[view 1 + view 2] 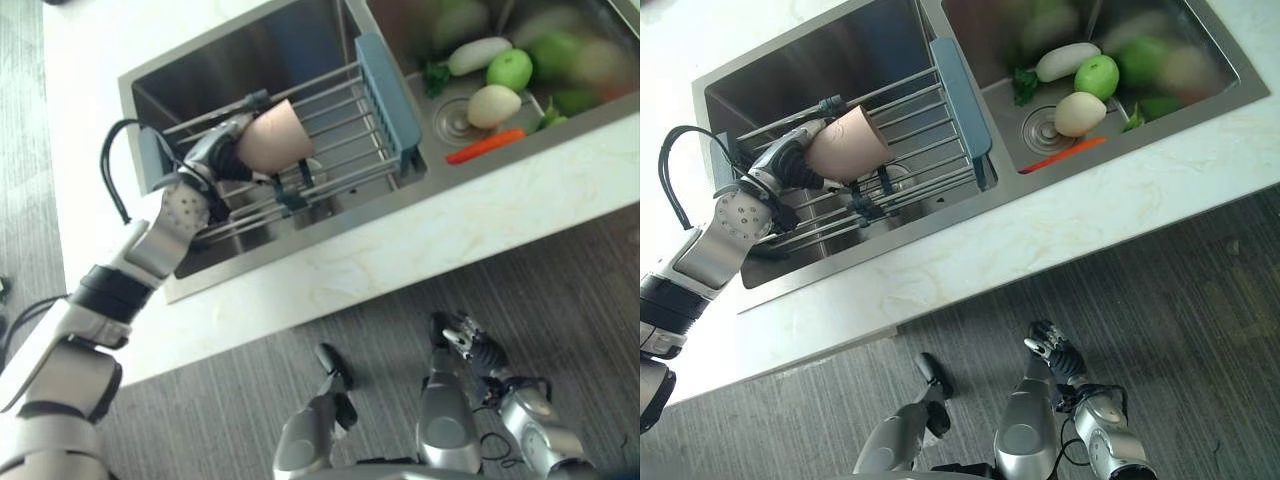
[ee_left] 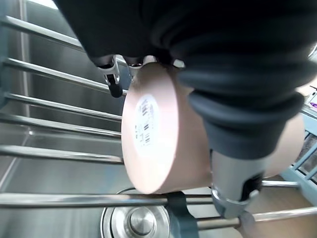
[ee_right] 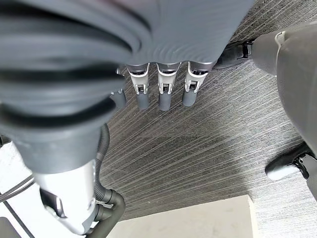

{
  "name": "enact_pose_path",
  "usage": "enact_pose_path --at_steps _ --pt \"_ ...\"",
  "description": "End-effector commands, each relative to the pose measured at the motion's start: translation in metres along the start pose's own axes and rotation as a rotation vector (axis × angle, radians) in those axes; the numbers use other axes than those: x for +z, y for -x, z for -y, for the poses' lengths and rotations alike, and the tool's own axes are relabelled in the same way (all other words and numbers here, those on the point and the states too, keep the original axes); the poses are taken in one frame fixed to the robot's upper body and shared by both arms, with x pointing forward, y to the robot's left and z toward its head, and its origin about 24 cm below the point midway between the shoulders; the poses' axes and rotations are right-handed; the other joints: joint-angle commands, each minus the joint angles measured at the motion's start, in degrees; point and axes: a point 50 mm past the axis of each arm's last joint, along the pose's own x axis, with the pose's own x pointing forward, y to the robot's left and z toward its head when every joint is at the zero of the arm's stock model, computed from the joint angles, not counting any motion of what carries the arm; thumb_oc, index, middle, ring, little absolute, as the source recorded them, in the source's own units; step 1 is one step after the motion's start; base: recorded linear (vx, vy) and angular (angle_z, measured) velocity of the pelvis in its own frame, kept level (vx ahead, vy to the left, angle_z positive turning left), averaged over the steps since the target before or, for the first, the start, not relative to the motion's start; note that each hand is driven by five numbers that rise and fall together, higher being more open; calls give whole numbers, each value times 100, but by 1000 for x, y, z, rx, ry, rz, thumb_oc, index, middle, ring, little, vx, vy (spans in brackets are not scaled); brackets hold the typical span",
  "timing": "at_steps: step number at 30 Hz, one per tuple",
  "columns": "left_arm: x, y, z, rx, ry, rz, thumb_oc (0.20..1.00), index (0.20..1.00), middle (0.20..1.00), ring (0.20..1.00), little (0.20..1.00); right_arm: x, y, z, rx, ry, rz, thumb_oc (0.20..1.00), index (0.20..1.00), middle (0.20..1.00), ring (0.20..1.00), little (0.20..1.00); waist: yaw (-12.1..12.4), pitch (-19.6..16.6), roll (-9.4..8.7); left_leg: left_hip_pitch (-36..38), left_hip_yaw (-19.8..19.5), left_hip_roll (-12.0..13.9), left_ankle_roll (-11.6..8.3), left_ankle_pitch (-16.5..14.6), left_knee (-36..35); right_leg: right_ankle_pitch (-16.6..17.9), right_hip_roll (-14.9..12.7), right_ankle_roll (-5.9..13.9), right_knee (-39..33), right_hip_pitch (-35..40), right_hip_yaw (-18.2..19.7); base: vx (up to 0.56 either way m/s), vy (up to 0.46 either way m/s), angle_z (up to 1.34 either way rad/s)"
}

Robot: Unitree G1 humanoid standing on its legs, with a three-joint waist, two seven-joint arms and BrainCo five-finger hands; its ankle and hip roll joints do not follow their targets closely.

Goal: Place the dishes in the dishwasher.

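While the left hand (image 1: pixel 222 155) grips a pinkish-beige cup (image 1: pixel 276 138) on its side, fingers (image 2: pixel 113 79) and thumb curled round the wall, the cup hangs just over the metal rails of the sink drying rack (image 1: pixel 340 130), its base pointing back toward the wrist. The right hand (image 1: pixel 1055 352) dangles low over the grey carpet, fingers (image 3: pixel 165 91) relaxed and holding nothing. Because the hold is on a smooth, tapering wall, the cup could likely slip loose and drop into the basin, or catch a rail as it is lifted clear.
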Motion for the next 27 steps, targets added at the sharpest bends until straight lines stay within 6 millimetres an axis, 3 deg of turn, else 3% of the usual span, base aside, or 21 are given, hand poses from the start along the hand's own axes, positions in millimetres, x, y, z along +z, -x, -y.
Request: enact_pose_path --at_steps 1,2,5,19,20,22,23,24,27 --pt "-6 -3 -13 -12 -97 -31 485 485 485 485 485 9 -5 -12 33 -66 78 1000 1000 1000 1000 1000 -37 -19 -101 -338 -328 377 -385 -370 493 -745 -548 427 1110 -610 -176 0 0 0" --pt "-6 -3 -12 -24 -105 -37 357 357 357 357 357 10 -5 -12 32 -66 79 1000 1000 1000 1000 1000 -43 -19 -91 -344 -319 381 -387 -369 495 -738 -555 432 1109 -621 -170 0 0 0" --pt "-6 -4 -10 -45 -116 -44 200 200 200 200 200 11 -6 -12 33 -65 83 1000 1000 1000 1000 1000 -66 2 -80 -351 -302 386 -392 -364 495 -722 -569 441 1119 -655 -152 0 0 0" --pt "-8 -4 -5 -35 -169 -15 200 200 200 200 200 10 -5 -9 29 -62 86 1000 1000 1000 1000 1000 -107 -48 -93 -237 -264 434 -424 -384 498 -751 -559 442 1111 -552 -185 0 -1 0" --pt "-6 -3 -7 10 -151 16 200 200 200 200 200 8 -3 -8 28 -63 82 1000 1000 1000 1000 1000 -102 -82 -104 -209 -263 435 -421 -394 498 -765 -552 435 1106 -514 -199 25 -23 -9" --pt "8 7 -20 259 -98 176 200 200 200 200 200 -3 2 -10 21 -74 64 1000 1000 1000 1000 1000 -42 -279 -163 -60 -336 403 -394 -433 482 -836 -471 395 1067 -289 -254 23 -32 -5" --pt "10 8 -21 276 -95 186 200 200 200 200 200 -4 2 -10 21 -76 64 1000 1000 1000 1000 1000 -29 -308 -166 -72 -335 406 -390 -425 483 -819 -459 387 1049 -290 -254 24 -65 7" --pt "17 20 -29 453 -83 290 200 200 200 200 200 -10 5 -14 18 -91 51 1000 1000 1000 1000 1000 34 -502 -225 44 -361 399 -384 -447 470 -855 -416 360 996 -89 -339 25 -62 10" --pt "21 30 -31 552 -115 367 200 200 200 200 200 -16 7 -16 18 -100 38 1000 1000 1000 1000 1000 77 -662 -263 109 -376 403 -379 -465 482 -878 -374 335 965 36 -389 43 -50 8"
